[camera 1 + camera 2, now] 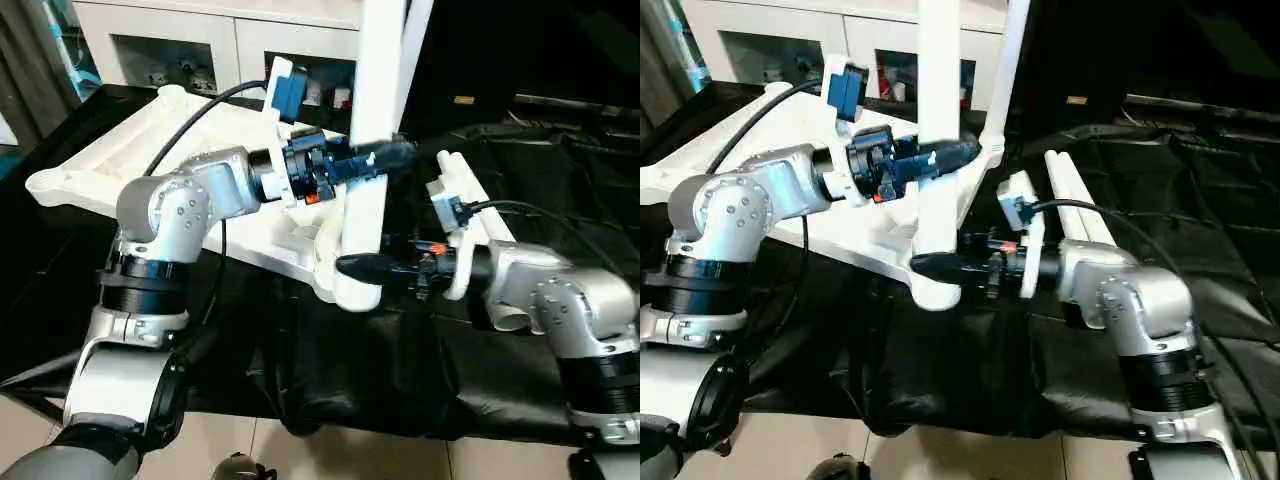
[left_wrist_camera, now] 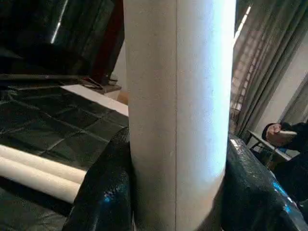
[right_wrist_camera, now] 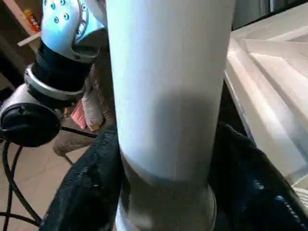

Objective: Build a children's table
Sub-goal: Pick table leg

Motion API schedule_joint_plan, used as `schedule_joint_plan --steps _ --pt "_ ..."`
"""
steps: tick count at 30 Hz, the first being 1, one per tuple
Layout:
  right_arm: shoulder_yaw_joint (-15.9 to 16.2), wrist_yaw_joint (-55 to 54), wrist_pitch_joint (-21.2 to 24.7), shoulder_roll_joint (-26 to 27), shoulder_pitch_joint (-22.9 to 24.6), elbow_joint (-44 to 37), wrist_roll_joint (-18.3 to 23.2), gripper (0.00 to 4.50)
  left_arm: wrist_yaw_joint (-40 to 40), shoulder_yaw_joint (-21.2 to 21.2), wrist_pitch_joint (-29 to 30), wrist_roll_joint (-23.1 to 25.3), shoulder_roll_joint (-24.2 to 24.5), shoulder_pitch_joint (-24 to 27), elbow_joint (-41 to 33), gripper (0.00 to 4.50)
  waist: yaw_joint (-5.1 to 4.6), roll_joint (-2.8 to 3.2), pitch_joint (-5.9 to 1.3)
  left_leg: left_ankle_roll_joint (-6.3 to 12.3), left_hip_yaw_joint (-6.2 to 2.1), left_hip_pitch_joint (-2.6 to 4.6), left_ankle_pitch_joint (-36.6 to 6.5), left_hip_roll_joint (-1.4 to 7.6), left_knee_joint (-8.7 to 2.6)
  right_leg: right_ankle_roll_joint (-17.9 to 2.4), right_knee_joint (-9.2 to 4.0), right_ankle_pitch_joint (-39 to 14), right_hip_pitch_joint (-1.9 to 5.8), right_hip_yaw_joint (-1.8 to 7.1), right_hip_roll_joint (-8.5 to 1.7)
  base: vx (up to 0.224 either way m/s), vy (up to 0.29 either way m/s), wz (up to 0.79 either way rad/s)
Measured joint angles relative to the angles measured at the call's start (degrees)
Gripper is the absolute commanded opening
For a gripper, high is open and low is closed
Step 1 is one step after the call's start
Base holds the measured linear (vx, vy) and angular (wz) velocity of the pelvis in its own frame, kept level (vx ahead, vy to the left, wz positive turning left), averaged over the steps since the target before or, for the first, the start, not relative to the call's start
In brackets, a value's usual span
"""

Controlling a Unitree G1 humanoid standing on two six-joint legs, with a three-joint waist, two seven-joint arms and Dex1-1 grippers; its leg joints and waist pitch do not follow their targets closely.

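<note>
The white table top [image 1: 170,150] lies upside down on the black-draped surface [image 1: 560,180], ribbed underside facing up, with a round corner socket [image 1: 45,183] visible at its far left corner. At the corner nearest the robot, one white tubular leg [image 1: 375,90] is held upright, its lower end in the air above the near corner at the edge of the surface.

The left hand [image 1: 385,158] reaches in from the left and is clenched on this upright leg at mid-height; in the left wrist view its two black fingers [image 2: 103,192] press against either side of the white tube [image 2: 175,110]. The right hand [image 1: 365,267] reaches in from the right and grasps the same leg lower down, just above its lower end; in the right wrist view its fingers [image 3: 84,192] flank the tube [image 3: 166,96] near its free lower end.

A second leg [image 1: 1002,70] rises behind the first, at the table top's far corner. Two spare legs [image 1: 1080,205] lie side by side on the surface beside the right forearm [image 1: 1120,290]. A white cabinet [image 1: 210,40] stands behind the surface. In the left wrist view, a person's hand [image 2: 276,134] is visible in the background.
</note>
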Motion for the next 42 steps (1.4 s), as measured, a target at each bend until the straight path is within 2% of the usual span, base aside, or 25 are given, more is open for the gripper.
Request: schedule_joint_plan --steps 2,5,12,13,14,17,19,22,23,26,29,34,35,36,38,42 --pt "0.04 0.11 0.0 0.0 -0.07 0.01 0.12 2.32 0.0 0.01 0.0 -0.01 0.16 0.0 -0.13 1.88 0.0 -0.04 -0.02 0.0 0.0 0.0 0.0 0.0 0.0 0.0 0.0 0.0 0.0 0.01 0.0 0.0 0.0 0.0" --pt "0.14 0.18 -0.13 0.06 -0.15 0.01 0.52 2.0 0.0 0.07 0.0 -0.04 0.21 0.0 -0.46 1.88 -0.01 -0.14 -0.01 0.0 0.0 0.0 0.0 0.0 0.01 0.0 0.0 0.01 0.0 0.0 0.0 0.0 0.0 0.0" --pt "0.1 -1.08 -1.65 1.78 -0.15 0.5 -0.22 1.93 1.07 0.62 -1.11 0.11 0.02 0.32 -0.46 1.88 -0.03 -0.25 -0.01 0.0 0.0 0.0 0.0 0.0 0.01 0.01 0.01 0.01 0.0 0.0 0.0 0.0 0.0 0.0" --pt "0.08 -1.35 -1.87 1.98 -0.15 0.75 -0.25 1.93 1.52 0.73 -1.14 0.23 -0.06 0.32 -0.46 2.44 -0.03 -0.25 -0.01 0.0 0.0 0.0 0.0 0.0 0.01 0.01 0.01 0.01 0.0 0.0 0.0 0.0 0.0 0.0" --pt "0.06 -1.89 -2.36 2.26 -0.25 1.24 -0.31 1.93 2.64 0.96 -1.2 0.48 -0.69 0.32 -0.4 2.58 -0.01 -0.25 -0.01 0.0 0.0 0.01 0.0 0.0 0.01 0.01 0.01 0.01 0.01 0.0 0.0 0.0 0.0 0.0" --pt "0.02 -4.81 -2.98 3.12 -0.75 2.17 -1.45 1.92 7.33 1.09 -3.03 3.02 -2.01 0.3 -0.37 2.64 0.11 -0.28 -0.01 0.0 0.0 -0.02 0.01 0.0 0.05 0.03 0.0 0.04 0.02 0.0 -0.01 0.0 0.0 0.0" --pt "-0.09 -6.67 -3.27 3.43 -0.88 2.83 -2.38 1.91 11.48 1.08 -4.57 5.33 -2.83 0.17 -0.3 2.93 0.05 -0.28 -0.01 -0.01 0.0 -0.02 0.01 0.0 0.06 0.05 0.0 0.07 0.02 0.01 -0.02 0.0 0.0 0.0" --pt "-0.2 -7.65 -3.71 3.94 -0.93 3.57 -2.81 1.91 14.76 1.5 -4.62 5.63 -3.37 -0.16 0.3 3.08 0.01 -0.28 -0.01 -0.01 0.0 -0.02 0.01 0.0 0.06 0.06 0.0 0.08 0.01 0.01 -0.01 0.0 0.0 0.0" --pt "-0.2 -7.79 -3.73 4.07 -0.97 3.57 -2.82 1.91 14.89 1.61 -4.61 5.54 -3.38 -0.16 0.3 2.71 0.0 -0.28 -0.01 0.0 0.0 -0.02 0.01 0.0 0.06 0.06 0.0 0.08 0.0 0.0 -0.01 0.0 0.0 0.0" --pt "-0.2 -8.3 -3.85 4.1 -1.35 3.78 -3.21 1.91 15.26 2.01 -4.21 5.28 -3.64 -0.17 0.17 2.76 -0.06 -0.28 -0.01 0.0 0.0 -0.03 0.01 0.0 0.06 0.06 0.0 0.08 0.0 0.0 -0.01 0.0 0.0 0.0" --pt "-0.2 -8.91 -4.42 4.1 -1.57 4.15 -3.49 1.91 16.86 2.74 -3.79 5.3 -4.53 -0.2 0.16 2.33 -0.05 -0.28 -0.01 0.0 0.0 -0.02 0.01 0.0 0.06 0.05 0.0 0.08 0.0 0.0 -0.01 0.0 0.0 0.0" --pt "-0.25 -9.67 -5.4 4.17 -1.73 4.71 -4.23 1.91 18.47 2.96 -3.79 5.3 -5.21 -0.28 0.16 1.95 0.07 -0.28 -0.01 0.01 0.0 -0.03 0.01 0.0 0.08 0.06 0.0 0.1 0.01 0.01 -0.01 0.0 0.0 0.0" --pt "-0.23 -9.67 -5.49 4.22 -1.8 4.73 -4.56 2.26 18.47 2.95 -3.76 5.28 -5.2 -0.29 0.16 1.93 0.05 -0.29 -0.01 0.01 0.0 -0.03 0.01 0.0 0.08 0.06 0.0 0.1 0.01 0.01 -0.01 0.0 0.0 0.0" --pt "-0.22 -9.67 -5.49 4.26 -1.88 4.81 -4.63 2.26 18.47 2.95 -3.73 5.28 -5.17 -0.3 0.13 1.93 0.03 -0.29 -0.01 0.01 0.0 -0.03 0.02 0.0 0.08 0.06 0.01 0.1 0.01 0.01 -0.01 0.0 0.0 0.0" --pt "-0.16 -9.36 -5.47 4.28 -2.09 5.15 -4.55 2.64 18.4 2.95 -3.61 5.32 -5.06 -0.32 0.08 1.85 0.01 -0.29 -0.01 0.01 0.0 -0.03 0.02 0.0 0.08 0.06 0.01 0.1 0.01 0.01 -0.01 0.0 0.0 0.0" --pt "0.15 -7.49 -4.89 3.0 -3.83 5.79 -3.88 2.94 17.6 2.14 -3.22 5.51 -4.2 -0.32 0.09 1.85 0.03 -0.28 -0.01 0.03 0.0 -0.04 0.03 0.0 0.08 0.06 0.0 0.11 0.01 0.01 -0.01 0.0 0.0 0.0"
